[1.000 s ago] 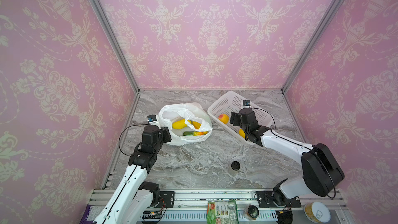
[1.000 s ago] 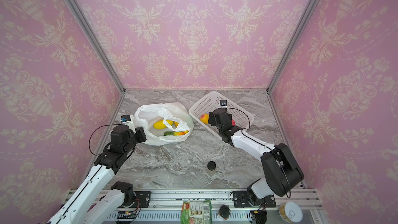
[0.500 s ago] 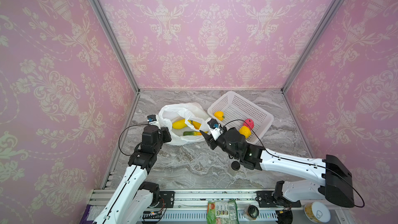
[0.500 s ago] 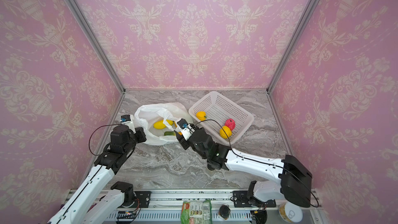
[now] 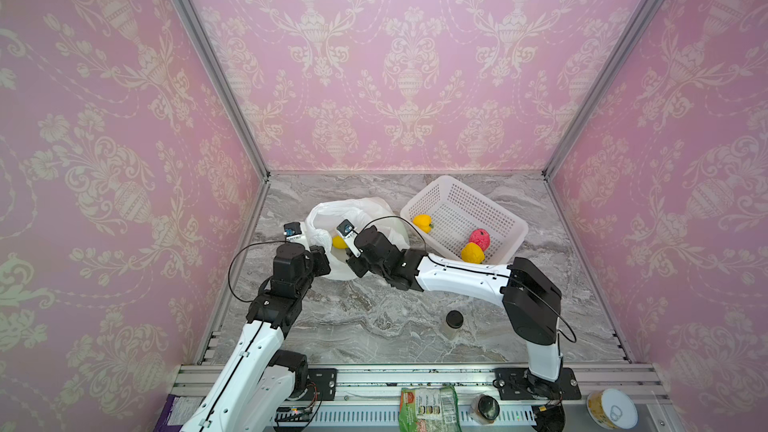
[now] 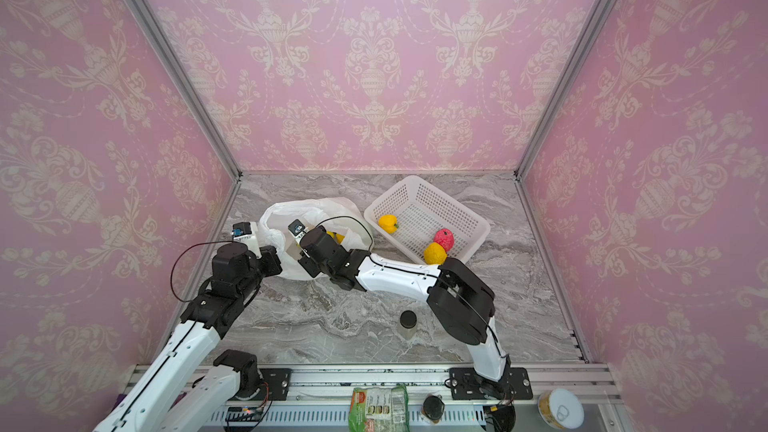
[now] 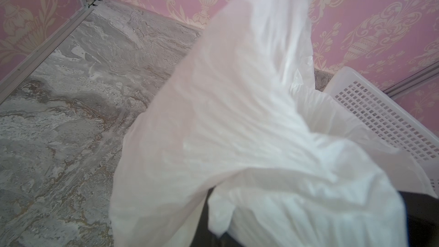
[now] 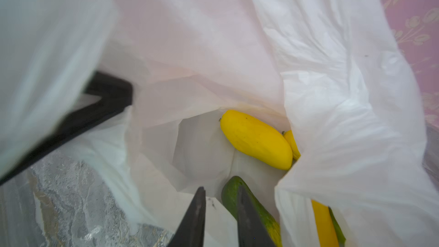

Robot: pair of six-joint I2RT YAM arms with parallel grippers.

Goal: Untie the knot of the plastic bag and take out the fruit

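Though lately over the basket (image 5: 457,195), right fingers (image 8: 194,219) now slightly apart above plastic bag (image 5: 368,209); left fingers (image 7: 200,229) tight on it.

The plastic bag (image 7: 249,139), blurred up close, drapes over my left fingers (image 7: 202,229), hiding their tips. My right fingers (image 8: 247,222) and the frame edge cut off the green fruit (image 8: 229,193); a bag fold covers most of a yellow fruit (image 8: 291,142).
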